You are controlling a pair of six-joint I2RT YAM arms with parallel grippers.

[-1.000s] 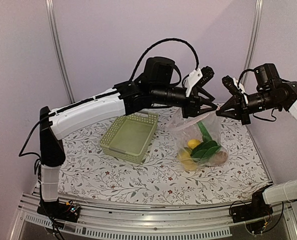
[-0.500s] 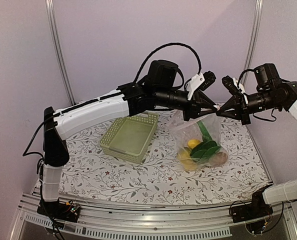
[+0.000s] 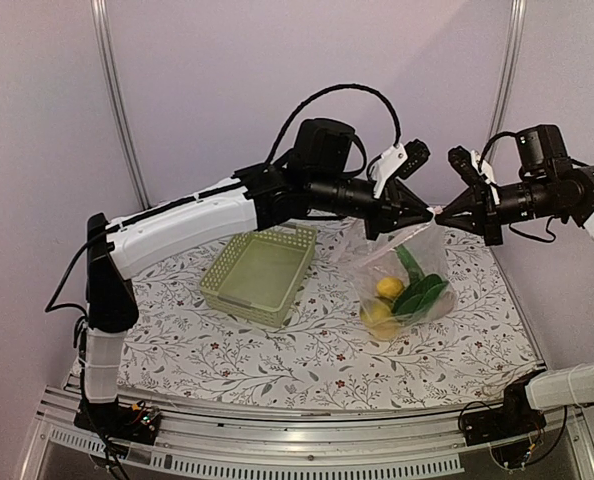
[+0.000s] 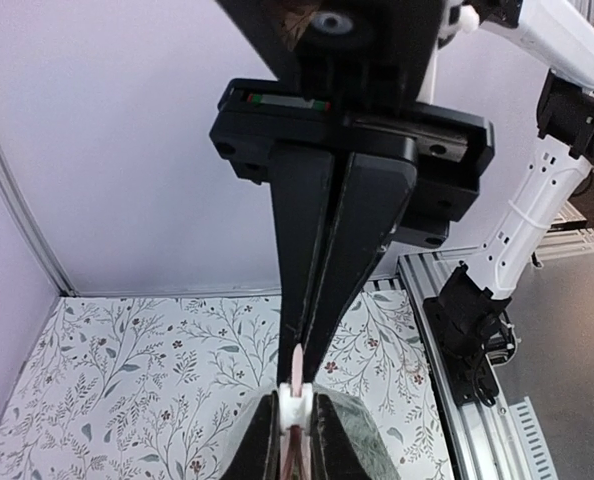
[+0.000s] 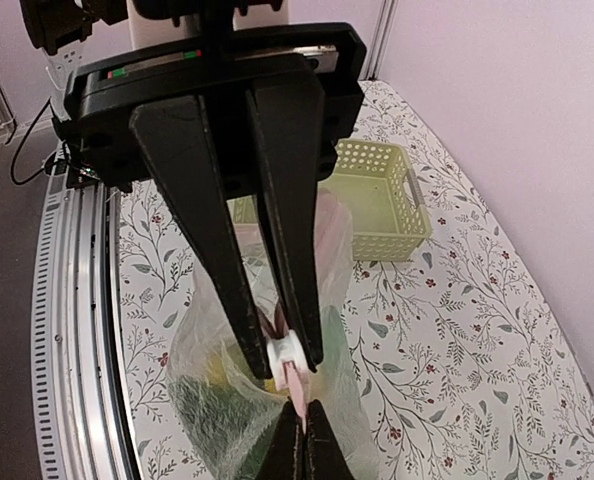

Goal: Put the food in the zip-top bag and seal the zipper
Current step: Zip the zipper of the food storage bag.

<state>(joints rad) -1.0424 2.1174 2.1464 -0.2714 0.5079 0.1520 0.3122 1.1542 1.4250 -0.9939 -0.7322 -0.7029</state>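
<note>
Top external view: the right gripper (image 3: 449, 213) has risen a little and moved slightly to the right, and the two now meet tip to tip over the right end of the bag (image 3: 377, 262). A second ago a small gap showed between them and the bag sagged lower. It now hangs more tautly from the pinch. The food (image 3: 397, 300) has bunched together at the bottom, and the brown piece at the right still shows faintly through the bag. Whether the bag's underside clears the table (image 3: 227, 350) I cannot tell. The basket (image 3: 260, 272) sits left of it, apart.

Both wrist views show the grip. The right gripper's fingers are pressed together on the zipper (image 4: 295, 365). The left gripper's fingers close on a small white tab (image 4: 295, 402), with the pink strip running through it. Whether that tab is a slider I cannot tell.

With all the visible food inside, loading looks done and the task has likely reached sealing. Both hands hold the same end of the mouth, which suits one anchoring while the other runs along the strip. How much of the mouth is already shut cannot be made out. The hanging load could tug the strip from either pinch.
</note>
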